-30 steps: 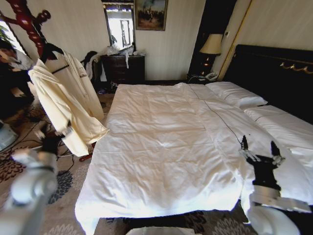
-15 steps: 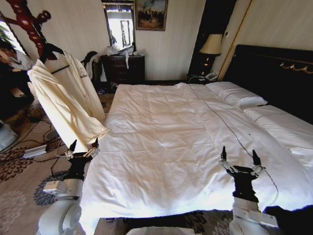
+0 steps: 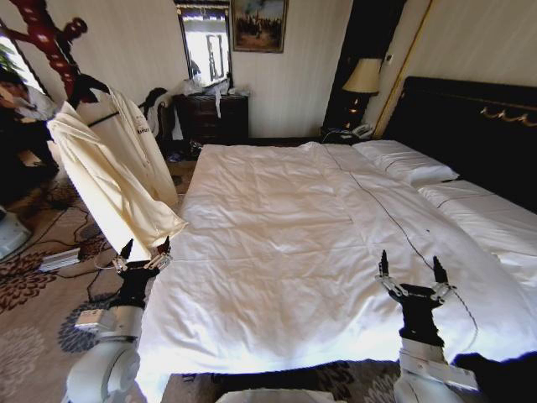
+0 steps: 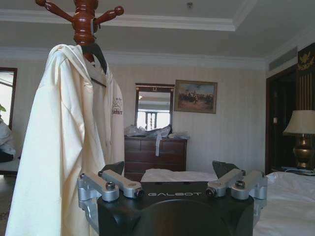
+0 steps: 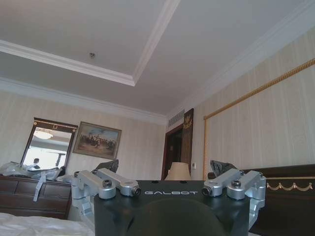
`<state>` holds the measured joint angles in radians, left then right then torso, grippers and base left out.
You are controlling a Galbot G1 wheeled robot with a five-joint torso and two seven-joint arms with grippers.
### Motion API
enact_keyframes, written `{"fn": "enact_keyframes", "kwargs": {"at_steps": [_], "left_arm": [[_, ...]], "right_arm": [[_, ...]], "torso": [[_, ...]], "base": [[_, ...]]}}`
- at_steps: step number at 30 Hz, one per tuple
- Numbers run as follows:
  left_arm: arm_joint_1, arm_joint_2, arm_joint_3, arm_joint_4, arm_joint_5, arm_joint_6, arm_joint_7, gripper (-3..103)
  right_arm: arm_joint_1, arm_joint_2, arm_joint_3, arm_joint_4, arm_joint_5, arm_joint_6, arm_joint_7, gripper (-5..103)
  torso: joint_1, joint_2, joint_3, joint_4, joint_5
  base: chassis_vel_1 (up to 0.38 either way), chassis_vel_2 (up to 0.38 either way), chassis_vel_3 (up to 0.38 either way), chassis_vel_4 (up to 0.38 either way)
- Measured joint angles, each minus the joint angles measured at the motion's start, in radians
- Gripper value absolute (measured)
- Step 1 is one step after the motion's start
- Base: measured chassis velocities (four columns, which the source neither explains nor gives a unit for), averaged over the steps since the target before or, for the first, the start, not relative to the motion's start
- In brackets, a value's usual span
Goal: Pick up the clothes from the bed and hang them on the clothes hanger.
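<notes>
The clothes [image 3: 113, 168], a cream long-sleeved top with small dark print on the chest, hang on the black clothes hanger [image 3: 86, 84]. The hanger hooks onto the red-brown coat stand [image 3: 50, 38] left of the bed [image 3: 277, 243]. My left gripper [image 3: 143, 249] points forward, about level, open and empty, at the bed's near left corner just below the top's hem. In the left wrist view the clothes [image 4: 69, 142] drape from the hanger [image 4: 98, 55] past my left gripper [image 4: 170, 169]. My right gripper [image 3: 409, 270] stands open and empty over the bed's near right part; the right wrist view shows it [image 5: 164, 167] against the far wall.
The black headboard [image 3: 470, 126] and pillows [image 3: 407, 164] line the right side. A dark dresser with mirror [image 3: 210, 117] and a lamp [image 3: 362, 77] stand at the far wall. A person [image 3: 17, 101] sits at the left edge. A power strip [image 3: 59, 260] and cables lie on the carpet.
A second ago my left gripper was farther left and a little higher; it now points about level by the bed's corner. My right gripper shifted left and nearer. Nothing has moved in the last half second.
</notes>
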<state>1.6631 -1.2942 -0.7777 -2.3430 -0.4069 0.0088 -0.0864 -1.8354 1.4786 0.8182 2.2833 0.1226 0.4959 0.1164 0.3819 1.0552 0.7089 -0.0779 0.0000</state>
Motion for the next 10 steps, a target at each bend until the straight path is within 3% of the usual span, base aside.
{"fn": "enact_keyframes", "kwargs": {"at_steps": [10], "left_arm": [[-0.002, 0.002, 0.000, 0.001, -0.002, 0.001, -0.001, 100]], "right_arm": [[0.000, -0.001, 0.001, 0.001, 0.002, -0.001, 0.000, 100]], "torso": [[0.000, 0.000, 0.000, 0.0000, 0.0000]], "base": [[0.000, 0.000, 0.000, 0.000]]}}
